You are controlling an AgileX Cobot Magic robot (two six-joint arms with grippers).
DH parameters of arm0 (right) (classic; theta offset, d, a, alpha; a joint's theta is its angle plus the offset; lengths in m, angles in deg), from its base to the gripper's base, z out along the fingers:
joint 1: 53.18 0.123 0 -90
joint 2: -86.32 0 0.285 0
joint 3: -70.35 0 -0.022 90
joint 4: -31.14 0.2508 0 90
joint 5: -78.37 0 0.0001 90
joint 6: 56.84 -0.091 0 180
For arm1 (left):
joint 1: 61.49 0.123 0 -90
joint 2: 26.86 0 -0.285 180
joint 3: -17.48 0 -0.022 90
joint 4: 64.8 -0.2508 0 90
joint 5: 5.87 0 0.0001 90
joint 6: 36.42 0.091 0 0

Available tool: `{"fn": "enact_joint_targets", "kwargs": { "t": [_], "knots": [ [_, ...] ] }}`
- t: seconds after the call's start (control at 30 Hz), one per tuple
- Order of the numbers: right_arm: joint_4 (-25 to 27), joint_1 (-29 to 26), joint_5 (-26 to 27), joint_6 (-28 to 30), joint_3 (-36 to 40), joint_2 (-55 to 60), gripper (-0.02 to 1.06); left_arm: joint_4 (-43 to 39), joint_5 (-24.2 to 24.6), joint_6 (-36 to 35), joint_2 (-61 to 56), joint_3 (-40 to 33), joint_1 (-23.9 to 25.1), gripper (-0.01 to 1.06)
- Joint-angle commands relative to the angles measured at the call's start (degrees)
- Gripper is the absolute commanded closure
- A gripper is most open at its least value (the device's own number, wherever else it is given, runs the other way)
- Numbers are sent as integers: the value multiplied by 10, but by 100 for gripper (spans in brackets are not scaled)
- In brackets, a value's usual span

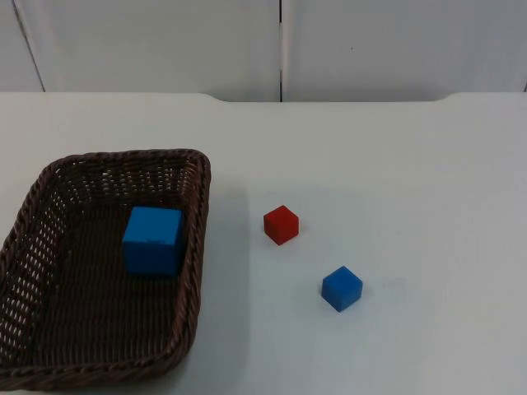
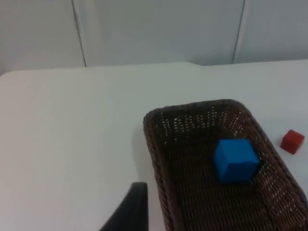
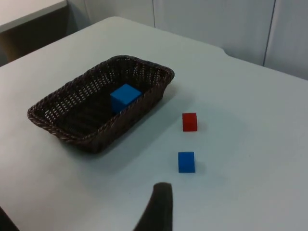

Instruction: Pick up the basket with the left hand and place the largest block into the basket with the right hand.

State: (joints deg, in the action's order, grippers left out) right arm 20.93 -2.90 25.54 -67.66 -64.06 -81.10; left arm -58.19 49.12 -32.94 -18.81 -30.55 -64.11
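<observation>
Wicker basket (image 1: 193, 247) at lower left holds the large blue block (image 1: 153, 239); 2 small cubes, red (image 1: 281, 225) and blue (image 1: 342, 288), sit on the worktop (image 1: 395, 164). Finger state of both grippers: left cannot tell, right part open.

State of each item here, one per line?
basket: on the table, not lifted, holds one block
large blue block: inside the basket
red block: on the table, outside the basket
small blue block: on the table, outside the basket

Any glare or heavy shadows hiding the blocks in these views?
Top view: even light, soft shadow right of the basket; red block and small blue block clear. Left wrist view: slightly soft, big blue block readable. Right wrist view: no glare.
</observation>
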Motion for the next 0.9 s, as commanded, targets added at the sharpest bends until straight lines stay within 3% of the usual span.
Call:
{"fn": "enact_joint_targets", "kwargs": {
  "t": [0.0,0.1,0.2,0.37,0.87],
  "knots": [
    [-2,2,-6,3,2,-4,29,-5,2,-9,-3,5,-3,0],
    [-2,2,-20,4,2,-4,29,-16,25,-9,-3,8,-3,0],
    [-2,2,-29,11,2,-4,29,-45,79,-10,-3,0,-2,0],
    [-1,2,-29,14,2,-4,29,-61,73,-38,-3,-3,-1,0],
    [13,2,-34,36,2,-4,29,-62,67,-38,-3,-8,-1,0]
  ]
}}
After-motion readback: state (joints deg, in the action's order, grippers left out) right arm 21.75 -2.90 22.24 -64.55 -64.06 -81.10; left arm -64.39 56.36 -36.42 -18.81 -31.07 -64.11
